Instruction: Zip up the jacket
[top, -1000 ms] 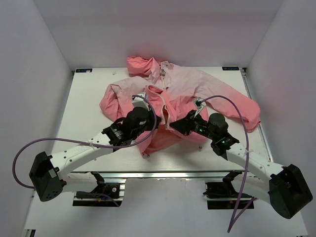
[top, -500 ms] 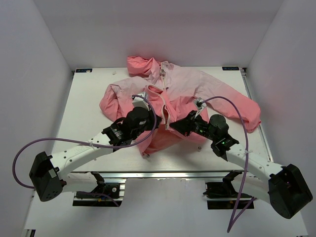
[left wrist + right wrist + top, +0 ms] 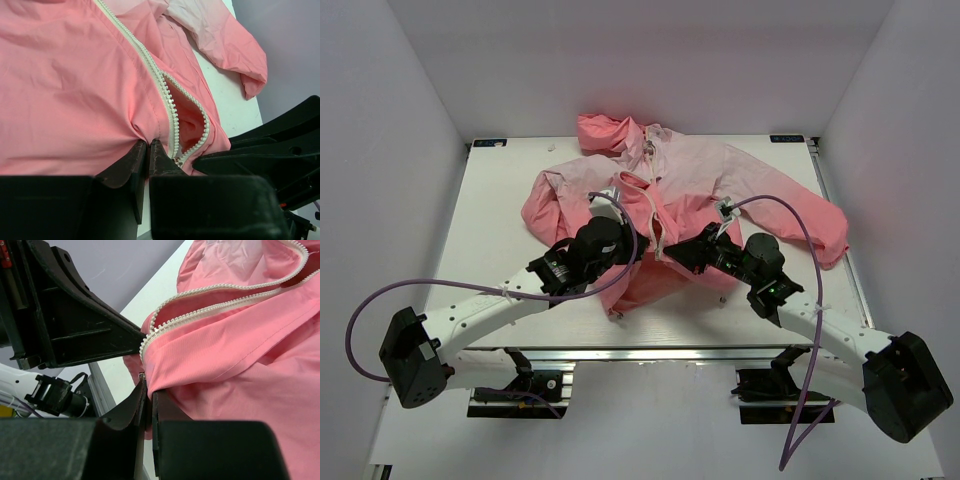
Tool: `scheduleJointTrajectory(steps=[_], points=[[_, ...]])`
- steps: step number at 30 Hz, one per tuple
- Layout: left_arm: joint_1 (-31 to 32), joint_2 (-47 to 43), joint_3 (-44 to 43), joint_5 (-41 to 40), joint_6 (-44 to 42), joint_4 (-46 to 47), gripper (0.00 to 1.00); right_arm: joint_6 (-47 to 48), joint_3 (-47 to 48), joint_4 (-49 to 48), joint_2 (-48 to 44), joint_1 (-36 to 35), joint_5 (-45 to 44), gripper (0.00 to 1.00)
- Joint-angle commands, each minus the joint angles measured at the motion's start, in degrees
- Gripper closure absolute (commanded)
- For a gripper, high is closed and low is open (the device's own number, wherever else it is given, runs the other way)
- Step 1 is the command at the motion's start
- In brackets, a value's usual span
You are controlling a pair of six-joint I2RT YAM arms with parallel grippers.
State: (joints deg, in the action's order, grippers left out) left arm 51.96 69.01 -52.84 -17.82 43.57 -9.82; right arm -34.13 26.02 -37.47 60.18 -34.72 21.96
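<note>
Jacket (image 3: 740, 175) lies on the tabletop (image 3: 490, 230), zipper (image 3: 172, 115) gaping near the hem. Left hand (image 3: 148, 150) and right hand (image 3: 149, 390) each pinch fabric beside it, so nearly all the zipping looks undone.

Lab test booth — plain white walls (image 3: 650, 70), white table (image 3: 490, 230), alu mounting rail (image 3: 650, 353) at front.

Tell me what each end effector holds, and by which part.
The jacket: left end effector pinches fabric beside the zipper, near its lower end; right end effector pinches the other front panel there.
</note>
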Motion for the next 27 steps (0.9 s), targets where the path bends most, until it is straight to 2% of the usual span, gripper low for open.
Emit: scheduleJointTrajectory(steps=[1, 7, 17, 27], points=[[-0.11, -1.16, 0.46, 1.39, 0.29, 1.91, 1.00, 0.29, 0.70, -4.36, 0.02, 0.00, -1.04, 1.00], [-0.11, -1.78, 0.55, 0.61, 0.72, 0.87, 1.00, 0.12, 0.26, -4.02, -0.50, 0.00, -1.21, 1.00], [-0.11, -3.53, 0.72, -1.78, 1.08, 0.24, 1.00, 2.40, -1.15, 2.93, -4.46, 0.00, -1.04, 1.00], [-0.02, -2.04, 0.63, -0.02, 1.16, 1.12, 1.00, 0.99, -1.24, -1.02, -4.28, 0.00, -0.68, 1.00]])
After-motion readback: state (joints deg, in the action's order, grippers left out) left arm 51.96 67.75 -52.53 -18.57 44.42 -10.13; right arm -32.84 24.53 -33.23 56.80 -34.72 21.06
